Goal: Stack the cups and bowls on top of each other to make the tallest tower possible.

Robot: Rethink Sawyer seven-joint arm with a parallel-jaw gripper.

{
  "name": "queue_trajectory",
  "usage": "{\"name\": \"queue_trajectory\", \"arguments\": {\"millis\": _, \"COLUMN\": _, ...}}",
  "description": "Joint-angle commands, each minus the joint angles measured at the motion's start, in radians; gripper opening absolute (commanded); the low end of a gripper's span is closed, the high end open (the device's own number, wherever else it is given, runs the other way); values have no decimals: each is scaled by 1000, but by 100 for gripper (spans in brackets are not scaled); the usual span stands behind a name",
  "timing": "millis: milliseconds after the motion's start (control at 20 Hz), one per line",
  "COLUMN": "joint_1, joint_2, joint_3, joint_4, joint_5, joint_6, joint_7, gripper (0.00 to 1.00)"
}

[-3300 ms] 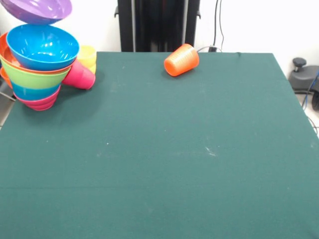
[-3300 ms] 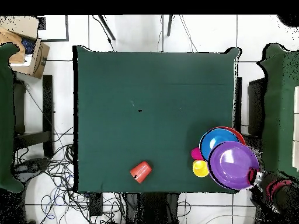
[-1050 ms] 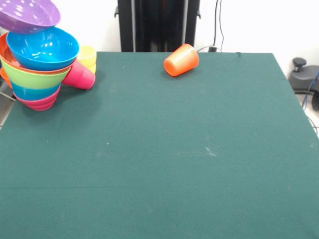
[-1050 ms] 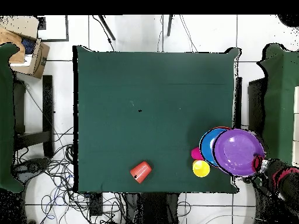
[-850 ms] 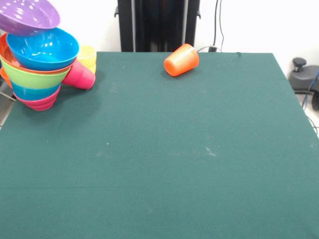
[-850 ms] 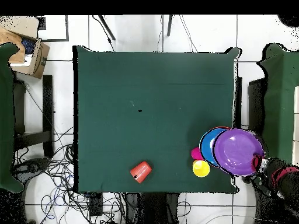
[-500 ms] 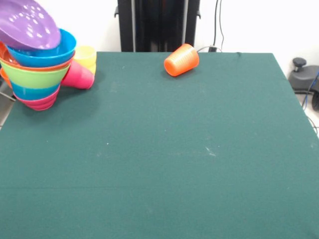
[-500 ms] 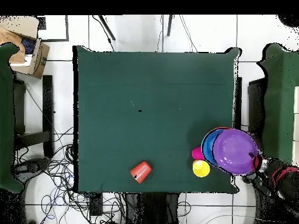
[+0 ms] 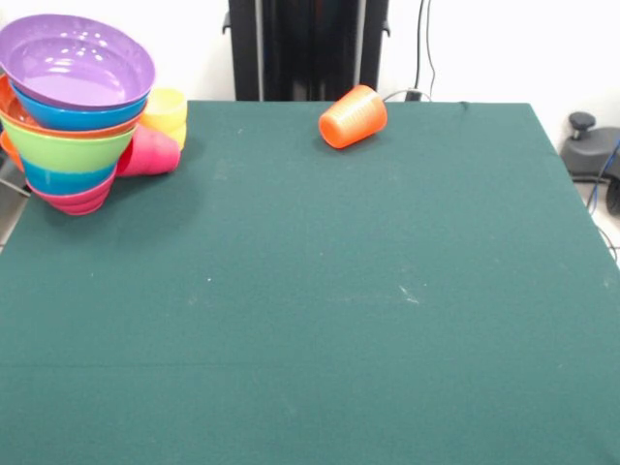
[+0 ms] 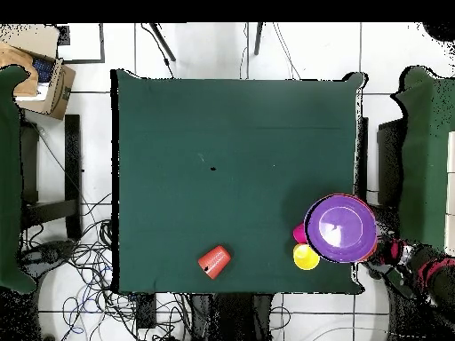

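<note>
Front view, left to right: the tower (image 9: 70, 116) stands at the far-left corner of the green desk (image 9: 320, 310), with the purple bowl (image 9: 76, 62) uppermost, seated level in the blue bowl (image 9: 73, 114); below these follow the rim of the large orange bowl (image 9: 10, 107), the lime green bowl (image 9: 66, 150), a translucent blue bowl (image 9: 66, 181) and the magenta bowl (image 9: 76, 201) at the base. Just to the right of the tower, the red-pink cup (image 9: 150, 155) lies on its side, touching the pile, and the yellow cup (image 9: 167, 109) stands directly behind it. Farther right, well apart from the pile and near the desk's far edge, the orange cup (image 9: 353, 116) lies on its side. Overhead view: the orange cup (image 10: 214, 261) appears near the bottom edge of the desk (image 10: 231, 169); to its right sit the red-pink cup (image 10: 299, 233) and the yellow cup (image 10: 306, 257), both beside the purple bowl (image 10: 340, 228), which hides the bowls below it. At the right, beyond the desk's edge, a red and black part of the arm (image 10: 418, 271) lies just beside the tower; the claw's opening cannot be told, and nothing is seen held in it
</note>
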Motion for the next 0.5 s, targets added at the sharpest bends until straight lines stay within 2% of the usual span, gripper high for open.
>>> {"name": "queue_trajectory", "arguments": {"millis": 50, "joint_1": 42, "joint_2": 65, "joint_3": 14, "joint_4": -14, "joint_5": -51, "joint_6": 52, "joint_7": -209, "gripper": 100}}
{"name": "queue_trajectory", "arguments": {"millis": 350, "joint_1": 30, "joint_2": 58, "joint_3": 33, "joint_4": -9, "joint_5": -29, "joint_6": 71, "joint_7": -229, "gripper": 100}}
{"name": "queue_trajectory", "arguments": {"millis": 500, "joint_1": 9, "joint_2": 26, "joint_3": 65, "joint_4": 9, "joint_5": 17, "joint_6": 112, "joint_7": -249, "gripper": 100}}
